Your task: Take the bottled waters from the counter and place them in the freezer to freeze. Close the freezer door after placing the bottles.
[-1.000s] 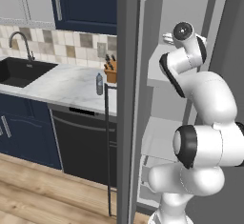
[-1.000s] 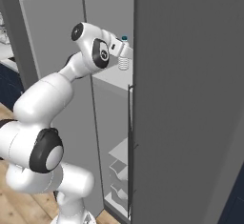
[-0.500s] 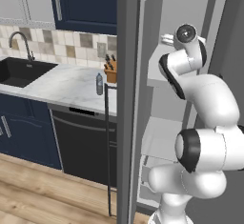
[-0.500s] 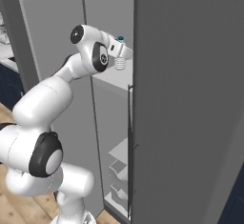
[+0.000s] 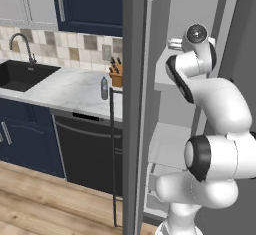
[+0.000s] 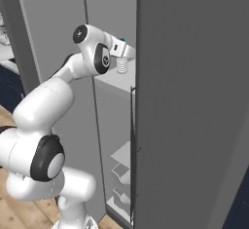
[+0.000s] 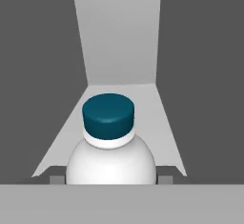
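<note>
My gripper is shut on a bottled water, a ribbed whitish bottle with a blue cap. It holds the bottle upright inside the freezer, over an upper white shelf. I cannot tell whether the bottle's base touches the shelf. In the hand view the bottle's shoulders sit between the two fingertips. Another bottled water stands on the marble counter. The freezer door stands open, edge-on, with its bar handle towards me.
A wooden knife block stands at the counter's back, right of the bottle. A black sink lies at the left and a black dishwasher front under the counter. Lower white shelves sit inside the freezer.
The hand has shifted slightly with the bottle inside the freezer opening. The grip is the same, and the bottle on the counter has not moved.
</note>
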Robot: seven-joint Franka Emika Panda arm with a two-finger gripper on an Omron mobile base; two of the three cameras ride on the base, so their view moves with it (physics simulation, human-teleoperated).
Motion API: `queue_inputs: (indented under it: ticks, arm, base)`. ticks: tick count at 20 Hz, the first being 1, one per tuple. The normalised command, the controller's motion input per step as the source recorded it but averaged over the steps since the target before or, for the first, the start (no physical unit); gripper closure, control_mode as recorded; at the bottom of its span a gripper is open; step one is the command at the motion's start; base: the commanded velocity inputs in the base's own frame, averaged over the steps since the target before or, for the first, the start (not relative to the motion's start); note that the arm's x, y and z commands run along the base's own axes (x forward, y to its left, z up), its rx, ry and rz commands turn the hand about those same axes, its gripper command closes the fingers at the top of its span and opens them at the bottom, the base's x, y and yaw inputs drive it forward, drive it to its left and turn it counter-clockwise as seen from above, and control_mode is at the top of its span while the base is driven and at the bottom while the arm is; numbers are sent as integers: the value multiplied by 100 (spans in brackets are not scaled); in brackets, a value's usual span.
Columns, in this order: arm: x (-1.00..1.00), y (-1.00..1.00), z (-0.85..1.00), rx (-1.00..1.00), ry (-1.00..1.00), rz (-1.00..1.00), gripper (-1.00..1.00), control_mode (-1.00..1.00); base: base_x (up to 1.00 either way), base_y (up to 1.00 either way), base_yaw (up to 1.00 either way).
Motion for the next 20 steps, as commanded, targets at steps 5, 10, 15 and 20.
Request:
queue_inputs:
  ticks: [5, 10, 15, 20]
  arm:
    - [8, 0, -14, -6, 0, 0, 100, -100]
    - [11, 0, -6, 0, -5, 3, 100, -100]
    - [16, 0, -4, 0, 0, 0, 100, -100]
    - [33, 0, -7, 0, 1, 0, 100, -100]
  base:
    - [0, 0, 0]
    - [0, 0, 0]
    - [0, 0, 0]
    - [0, 0, 0]
